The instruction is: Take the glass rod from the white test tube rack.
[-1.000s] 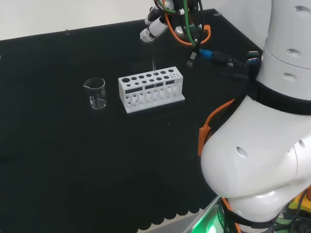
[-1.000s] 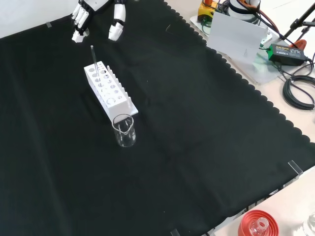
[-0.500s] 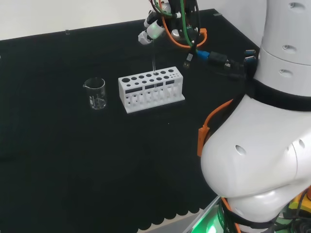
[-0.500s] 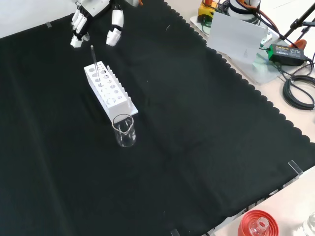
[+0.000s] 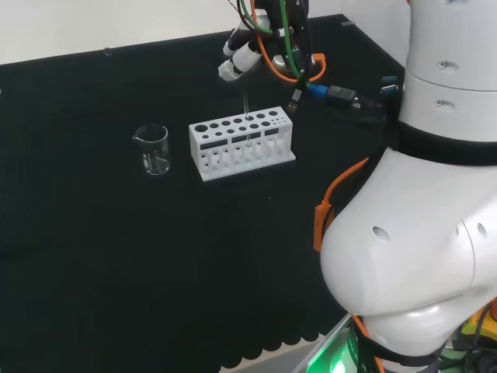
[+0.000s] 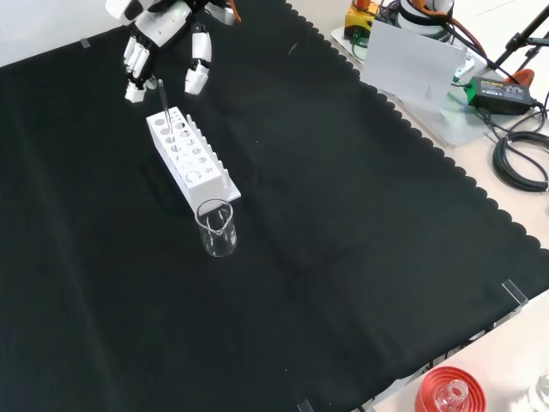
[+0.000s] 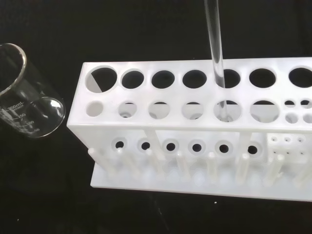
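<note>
This looks like the approach step, the grasp not yet made. In the front view, from the left: the hand (image 6: 163, 34) hangs with its fingers (image 6: 135, 64) straight and spread, holding nothing. Just at its five o'clock the glass rod (image 6: 163, 105) stands upright in a hole of the white test tube rack (image 6: 193, 154), its tip between fingers and thumb, untouched as far as I can tell. Next, I reckon, the fingers must pinch the rod and lift straight up.
</note>
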Available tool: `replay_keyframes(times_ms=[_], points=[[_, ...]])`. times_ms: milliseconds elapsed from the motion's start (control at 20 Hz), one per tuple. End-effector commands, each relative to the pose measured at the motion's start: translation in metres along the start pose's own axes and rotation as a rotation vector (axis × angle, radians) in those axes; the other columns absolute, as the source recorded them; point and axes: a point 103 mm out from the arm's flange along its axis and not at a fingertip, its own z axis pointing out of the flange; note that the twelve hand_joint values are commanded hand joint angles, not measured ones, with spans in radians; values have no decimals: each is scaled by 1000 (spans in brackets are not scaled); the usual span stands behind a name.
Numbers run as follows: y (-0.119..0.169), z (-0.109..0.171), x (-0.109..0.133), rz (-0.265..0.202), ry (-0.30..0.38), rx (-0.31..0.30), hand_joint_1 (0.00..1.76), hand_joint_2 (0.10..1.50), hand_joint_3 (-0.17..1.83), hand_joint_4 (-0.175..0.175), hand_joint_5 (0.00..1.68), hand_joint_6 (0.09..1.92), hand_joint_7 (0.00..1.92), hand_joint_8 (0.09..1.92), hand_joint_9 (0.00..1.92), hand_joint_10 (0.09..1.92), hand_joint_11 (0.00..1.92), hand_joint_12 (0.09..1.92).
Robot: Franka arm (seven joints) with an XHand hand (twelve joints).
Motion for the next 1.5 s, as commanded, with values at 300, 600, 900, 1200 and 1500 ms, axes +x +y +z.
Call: replay_keyframes(times_ms=[300, 600, 900, 1200, 1500], points=[[17, -4, -6, -21, 27, 6, 936, 744, 573, -172, 637, 708, 753, 759, 1019, 652, 968, 1171], [22, -3, -5, -15, 16, -5, 1021, 721, 657, -175, 693, 817, 830, 761, 1119, 608, 1112, 1090], [28, -1, -13, -8, 5, 6, 1062, 709, 699, -175, 730, 841, 860, 760, 1151, 583, 1162, 1053], [28, -1, -22, 11, -6, 19, 1063, 695, 731, -175, 729, 863, 867, 758, 1155, 577, 1185, 1048], [27, 0, -25, 13, -3, 3, 1070, 688, 751, -175, 748, 875, 907, 751, 1184, 566, 1241, 1015]])
